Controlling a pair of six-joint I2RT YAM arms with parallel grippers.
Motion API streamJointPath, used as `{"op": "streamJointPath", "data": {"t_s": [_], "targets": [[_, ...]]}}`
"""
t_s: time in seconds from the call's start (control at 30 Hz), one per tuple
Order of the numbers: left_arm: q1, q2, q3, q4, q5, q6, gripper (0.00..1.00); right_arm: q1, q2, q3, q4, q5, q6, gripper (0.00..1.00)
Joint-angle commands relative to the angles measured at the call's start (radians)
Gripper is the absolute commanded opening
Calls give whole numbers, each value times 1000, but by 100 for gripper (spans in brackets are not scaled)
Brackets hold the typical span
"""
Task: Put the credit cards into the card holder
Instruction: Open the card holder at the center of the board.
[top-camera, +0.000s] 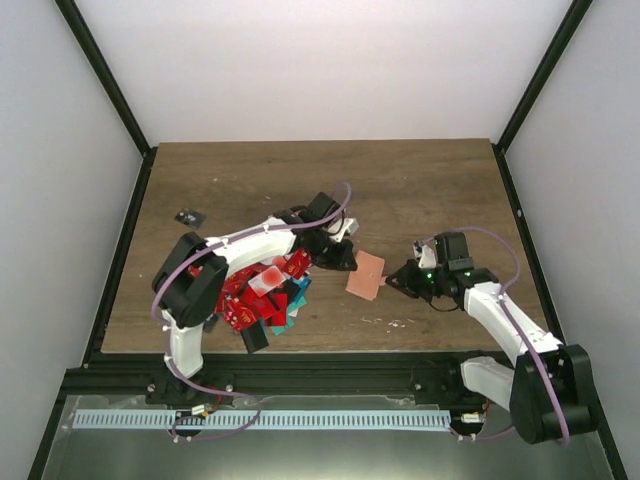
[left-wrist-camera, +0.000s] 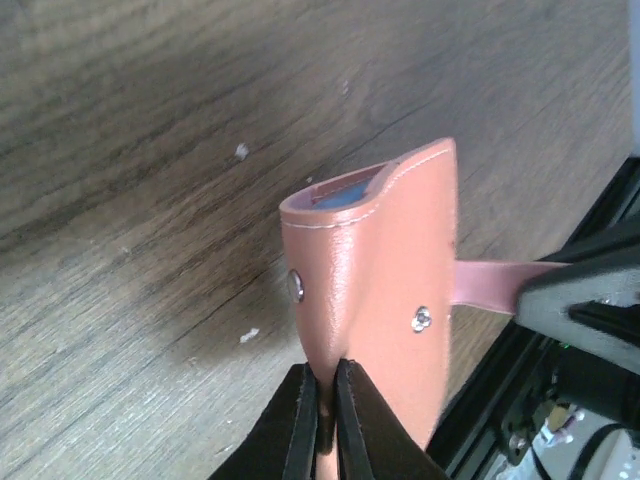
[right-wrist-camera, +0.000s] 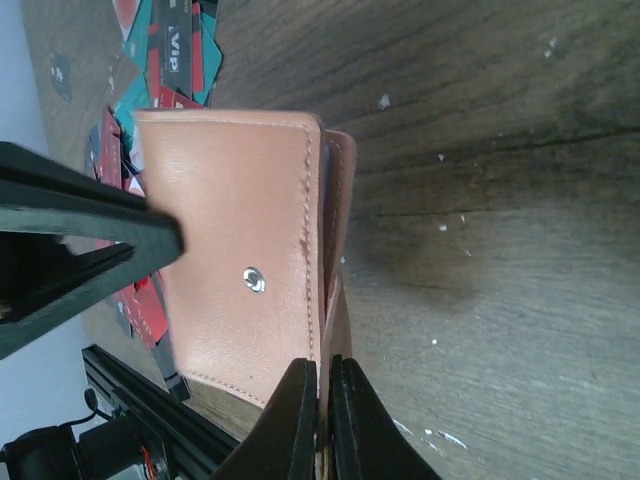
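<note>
Top external: two tools (top-camera: 351, 263) (top-camera: 391, 281) pinch one card holder (top-camera: 364, 274).

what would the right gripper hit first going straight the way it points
The card holder: the right gripper is shut on its edge. Beyond that, probably the left gripper holding the far side; depth unclear.

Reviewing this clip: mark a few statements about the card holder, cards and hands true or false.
1. The left hand and right hand both pinch the salmon-pink leather card holder. True.
2. The heap of red and teal plastic cards lies at the wooden table's right. False: it lies at the left, under the left arm.
3. The card holder lies flat, untouched. False: both hands grip it.
4. A small dark object lies alone, far left. True.
</note>
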Motion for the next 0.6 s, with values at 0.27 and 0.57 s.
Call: {"op": "streamJointPath", "data": {"t_s": [0.27, 0.57], "targets": [[-10, -23, -42, 21, -109, 69, 64, -5, -59, 34, -98, -55, -14, 1], [-64, -33, 24, -13, -103, 135, 82, -5, -1, 88, -122, -80, -51, 1]]}}
